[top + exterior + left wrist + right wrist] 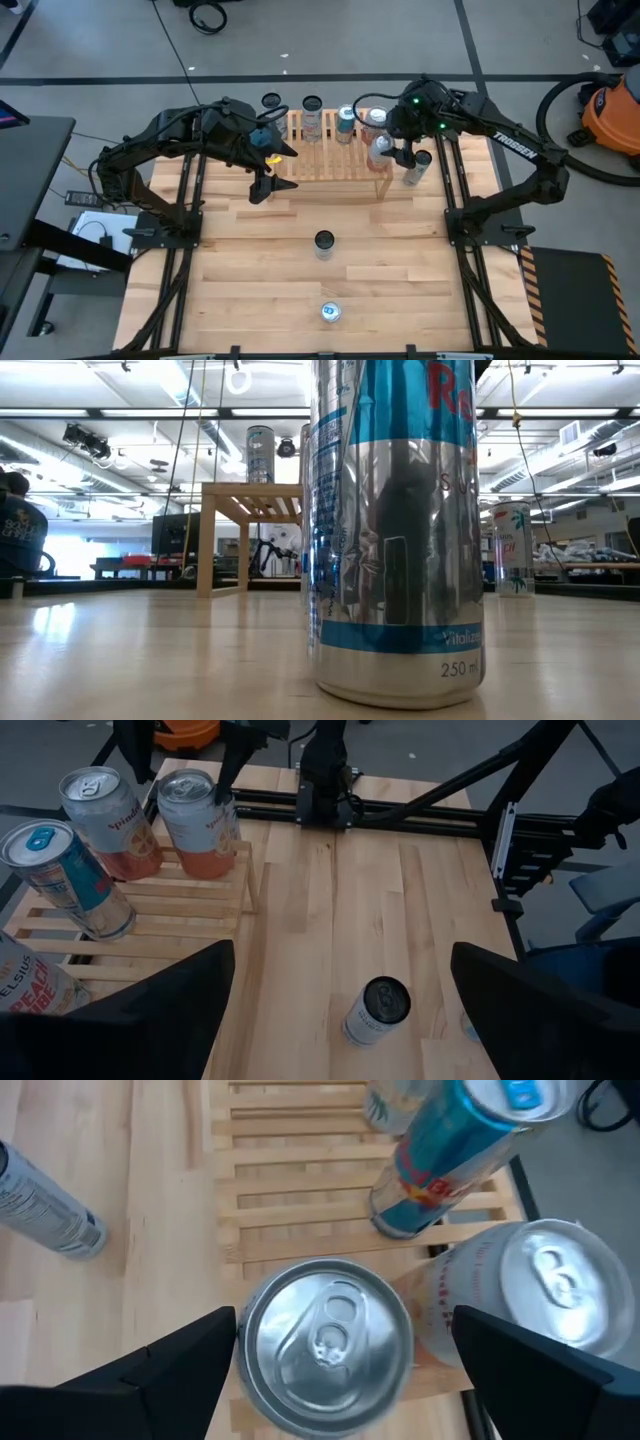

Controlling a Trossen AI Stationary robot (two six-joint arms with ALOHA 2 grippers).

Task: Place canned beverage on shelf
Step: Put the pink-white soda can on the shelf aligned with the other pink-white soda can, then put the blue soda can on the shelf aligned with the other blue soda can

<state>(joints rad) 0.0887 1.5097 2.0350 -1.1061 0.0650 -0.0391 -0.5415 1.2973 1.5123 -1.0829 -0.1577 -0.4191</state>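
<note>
High cam looks straight down on whole table (300, 290) w/ shelf (335, 165) at far edge. Low cam sits at tabletop level, right up against a can (395, 530), shelf behind it. Both wrist cams look down on shelf slats & cans, right one much closer.

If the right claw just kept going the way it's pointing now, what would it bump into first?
Most likely the silver-topped can standing on the shelf. The right claw points down at it, open fingers either side of its lid, so the can comes first, though depth is hard to judge.
</note>
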